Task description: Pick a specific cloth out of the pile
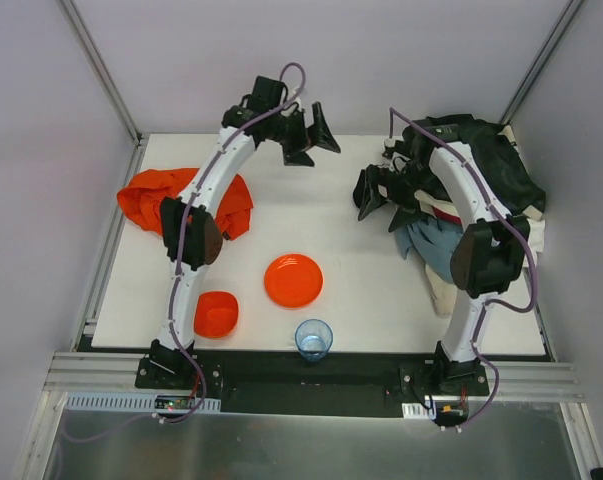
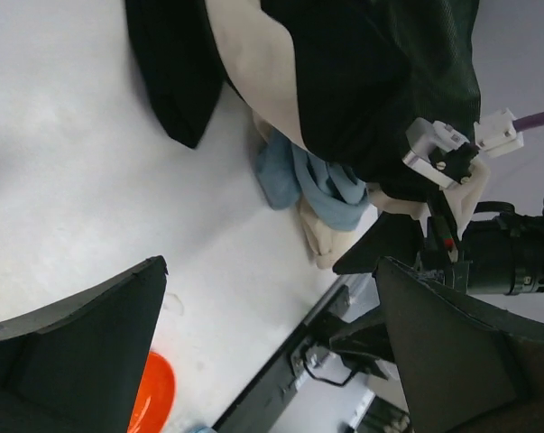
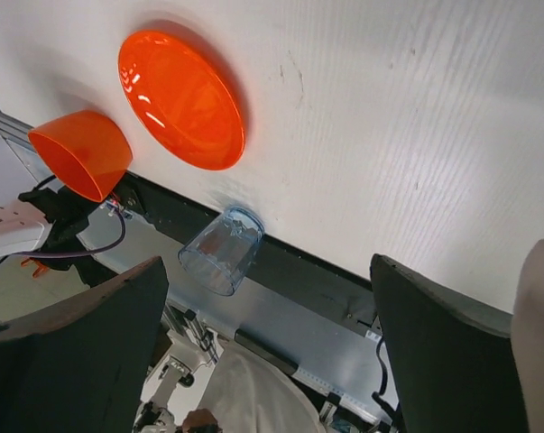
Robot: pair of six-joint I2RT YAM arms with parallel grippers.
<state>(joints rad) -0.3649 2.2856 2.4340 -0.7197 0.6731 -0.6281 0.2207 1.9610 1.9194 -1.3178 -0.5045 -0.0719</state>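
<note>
Plain orange-red cloth (image 1: 141, 205), crumpled in soft folds at surface (image 1: 361, 275) left; left claw (image 1: 314, 140), right claw (image 1: 384, 195) spread apart, empty.

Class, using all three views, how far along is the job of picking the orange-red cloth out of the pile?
Done, it seems: the cloth lies alone on the left of the table, well apart from the pile at the right. In hand: nothing; the left gripper and right gripper both hang open and empty. Left: apparently nothing.
</note>
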